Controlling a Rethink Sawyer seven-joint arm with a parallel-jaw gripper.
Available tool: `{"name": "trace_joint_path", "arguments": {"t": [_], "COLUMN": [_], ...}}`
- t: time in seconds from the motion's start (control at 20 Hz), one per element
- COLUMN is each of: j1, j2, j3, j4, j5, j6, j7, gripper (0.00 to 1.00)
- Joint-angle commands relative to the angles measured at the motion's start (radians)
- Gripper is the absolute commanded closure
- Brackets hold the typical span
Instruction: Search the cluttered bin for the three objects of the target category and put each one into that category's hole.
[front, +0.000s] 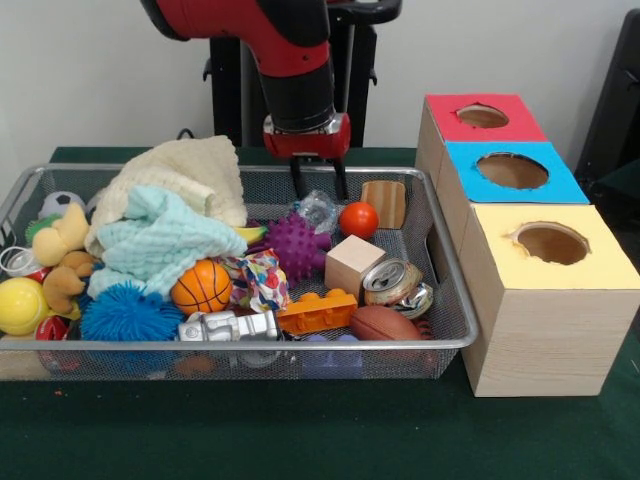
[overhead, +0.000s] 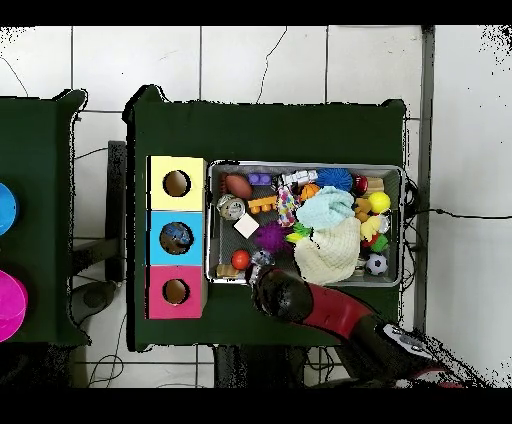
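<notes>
My gripper (front: 318, 182) hangs open over the back of the wire bin (front: 240, 343), with nothing between its fingers. Just under it lies a crinkled clear wrapper (front: 318, 208). A purple spiky ball (front: 297, 245) sits in front of that, and a red ball (front: 358, 219) to its right. In the overhead view the arm (overhead: 300, 303) covers most of the gripper at the bin's near rim, beside the red ball (overhead: 240, 260). The red box (front: 483, 117), blue box (front: 512, 170) and yellow box (front: 550, 243) each have a round hole on top.
The bin also holds a basketball (front: 201, 287), a blue spiky ball (front: 130, 313), a football (front: 385, 323), a can (front: 392, 280), a wooden cube (front: 354, 262), an orange brick (front: 317, 311), cloths (front: 170, 235) and a plush toy (front: 62, 262). Something shows inside the blue box's hole (overhead: 178, 237).
</notes>
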Motion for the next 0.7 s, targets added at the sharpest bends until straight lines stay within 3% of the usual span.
{"name": "trace_joint_path", "arguments": {"t": [0.05,0.7], "j1": [0.002,-0.019], "j2": [0.075,0.091], "j3": [-0.004,0.0], "j4": [-0.086,-0.125], "j5": [-0.013,-0.081], "j6": [-0.083,-0.189], "j7": [0.143,0.109], "gripper": [0.0,0.0]}}
